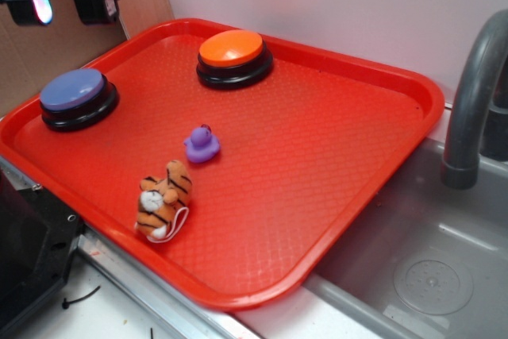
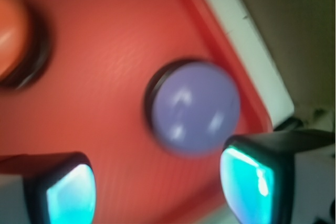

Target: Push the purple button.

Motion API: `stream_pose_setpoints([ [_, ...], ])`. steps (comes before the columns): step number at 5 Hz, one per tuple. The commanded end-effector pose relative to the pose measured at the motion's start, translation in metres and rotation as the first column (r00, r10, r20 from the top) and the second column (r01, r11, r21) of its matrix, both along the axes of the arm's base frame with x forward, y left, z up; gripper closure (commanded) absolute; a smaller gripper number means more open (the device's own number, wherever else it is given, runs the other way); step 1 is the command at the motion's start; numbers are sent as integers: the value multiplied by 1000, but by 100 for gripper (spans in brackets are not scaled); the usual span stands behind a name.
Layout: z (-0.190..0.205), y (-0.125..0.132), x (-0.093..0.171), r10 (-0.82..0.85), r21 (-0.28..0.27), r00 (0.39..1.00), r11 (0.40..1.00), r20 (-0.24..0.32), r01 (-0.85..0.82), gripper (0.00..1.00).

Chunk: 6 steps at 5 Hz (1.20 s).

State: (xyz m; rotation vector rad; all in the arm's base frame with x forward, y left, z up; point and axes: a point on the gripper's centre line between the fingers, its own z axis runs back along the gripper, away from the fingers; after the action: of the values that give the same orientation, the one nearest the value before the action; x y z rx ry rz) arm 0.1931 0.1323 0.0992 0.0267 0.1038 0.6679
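Exterior view is bright and evenly lit, sharp, with soft shadows hugging the buttons and a pale sheen on the tray (image 1: 333,140). Wrist view is blurred throughout; the purple button (image 2: 195,107) shows white glints, and its corners fall dim.

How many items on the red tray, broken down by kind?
Push buttons: 2, the purple button and the orange button
Rubber ducks: 1, the purple duck
Plush toys: 1, the tiger
Total: 4 on the tray
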Motion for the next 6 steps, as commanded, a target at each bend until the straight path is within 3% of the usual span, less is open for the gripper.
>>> stream_pose_setpoints([
  [1,-24,47,-28,122,88,989,988,86,-130,0],
  [2,-27,40,-30,111,104,989,987,100,-121,0],
  [4,-48,18,-24,65,118,996,990,63,-72,0],
  [6,-59,16,-26,56,103,998,993,18,-57,0],
])
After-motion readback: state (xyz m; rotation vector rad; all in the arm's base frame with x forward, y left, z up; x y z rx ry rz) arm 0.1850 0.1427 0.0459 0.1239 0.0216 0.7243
